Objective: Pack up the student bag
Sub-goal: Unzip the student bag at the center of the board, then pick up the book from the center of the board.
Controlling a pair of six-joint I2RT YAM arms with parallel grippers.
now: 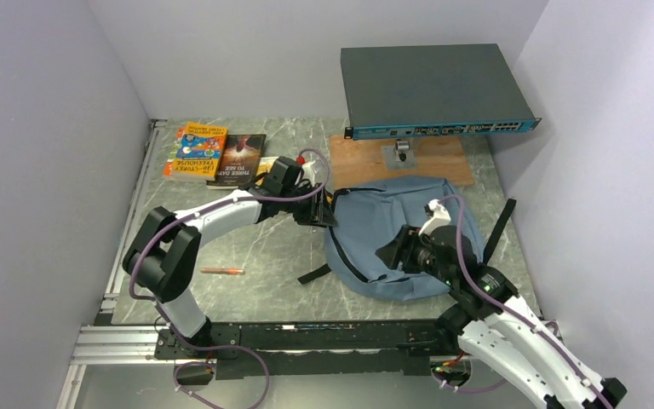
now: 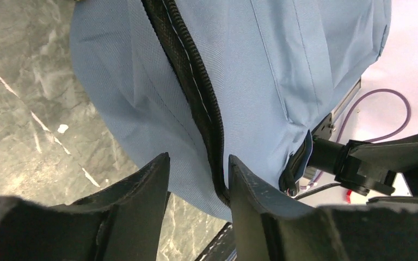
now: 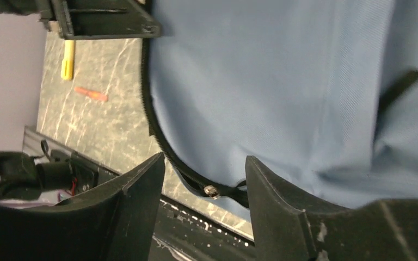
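Observation:
The student bag (image 1: 392, 226), a dusty blue-grey backpack with black straps, lies flat on the marble table right of centre. My left gripper (image 1: 319, 213) is at its left edge. In the left wrist view the left gripper (image 2: 198, 168) stands open, with the bag's fabric (image 2: 283, 60) and its black zipper (image 2: 196, 81) in the gap, unpinched. My right gripper (image 1: 392, 254) hovers over the bag's near left part. The right wrist view shows the right gripper (image 3: 204, 163) open, with the zipper line and its metal pull (image 3: 211, 190) between the fingers.
Books lie at the back left. An orange pen (image 1: 222, 271) rests on the table left of the bag. A grey network switch (image 1: 430, 89) stands raised over a wooden board (image 1: 443, 162) behind the bag. Walls close in on both sides.

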